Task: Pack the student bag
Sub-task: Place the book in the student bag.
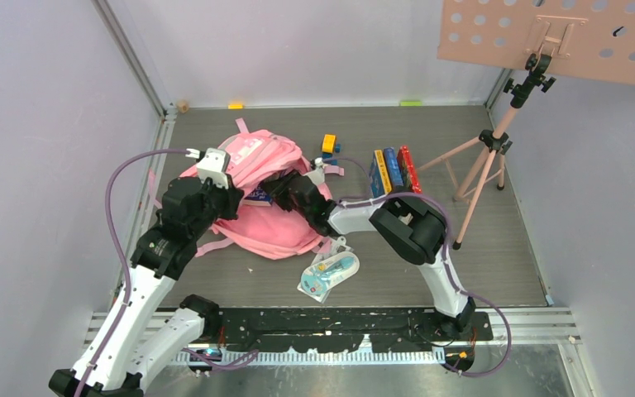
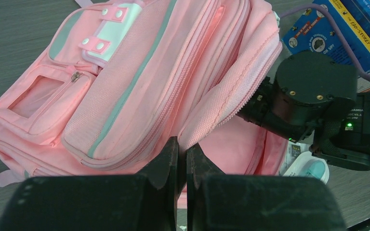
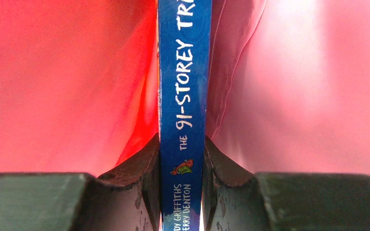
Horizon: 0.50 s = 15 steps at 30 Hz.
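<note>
Left claw (image 2: 183,147) pinched on the soft bag (image 2: 125,82) rim, I reckon the best hold; right claw (image 3: 182,154) clamps the stiff book (image 3: 183,72).

The left gripper (image 1: 233,195) and the right gripper (image 1: 274,190) meet over the middle of the pink student bag (image 1: 269,231), and a blue book (image 1: 258,198) sits right between their fingers. To the right of the right fingers are a little yellow and blue block (image 1: 329,145) and three books (image 1: 394,169) standing in a row. On the near side of the right fingers a flat packet (image 1: 329,274) lies just beside the bag.
</note>
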Each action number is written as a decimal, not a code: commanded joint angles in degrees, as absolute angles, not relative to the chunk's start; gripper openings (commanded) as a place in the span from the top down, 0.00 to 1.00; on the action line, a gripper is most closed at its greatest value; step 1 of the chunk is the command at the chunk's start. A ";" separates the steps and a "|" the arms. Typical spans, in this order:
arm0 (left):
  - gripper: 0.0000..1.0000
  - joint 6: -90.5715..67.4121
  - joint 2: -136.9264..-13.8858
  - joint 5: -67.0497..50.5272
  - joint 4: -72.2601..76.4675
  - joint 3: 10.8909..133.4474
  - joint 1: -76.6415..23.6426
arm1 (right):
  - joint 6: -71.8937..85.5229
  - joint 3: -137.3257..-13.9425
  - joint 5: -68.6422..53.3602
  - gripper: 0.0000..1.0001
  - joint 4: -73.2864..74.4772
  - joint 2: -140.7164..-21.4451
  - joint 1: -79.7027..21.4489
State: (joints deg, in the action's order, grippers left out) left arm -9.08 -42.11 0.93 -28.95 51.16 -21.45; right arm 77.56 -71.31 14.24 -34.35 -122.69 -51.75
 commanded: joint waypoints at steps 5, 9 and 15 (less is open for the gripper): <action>1.00 -10.98 -41.36 -1.90 -21.71 52.12 -21.21 | 71.81 -82.30 22.14 0.84 -33.11 -128.80 -52.91; 1.00 -10.89 -41.32 -1.70 -21.80 52.11 -21.26 | 69.13 -84.89 21.58 0.62 -31.97 -129.84 -53.58; 1.00 -10.34 -40.79 -0.56 -21.97 51.94 -21.22 | 63.90 -77.65 24.16 0.39 -33.30 -124.67 -53.78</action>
State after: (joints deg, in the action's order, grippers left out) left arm -9.85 -42.50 -0.30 -28.95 50.85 -21.34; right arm 69.73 -81.32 19.49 -30.55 -130.21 -53.56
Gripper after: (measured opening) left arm 0.048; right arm 0.578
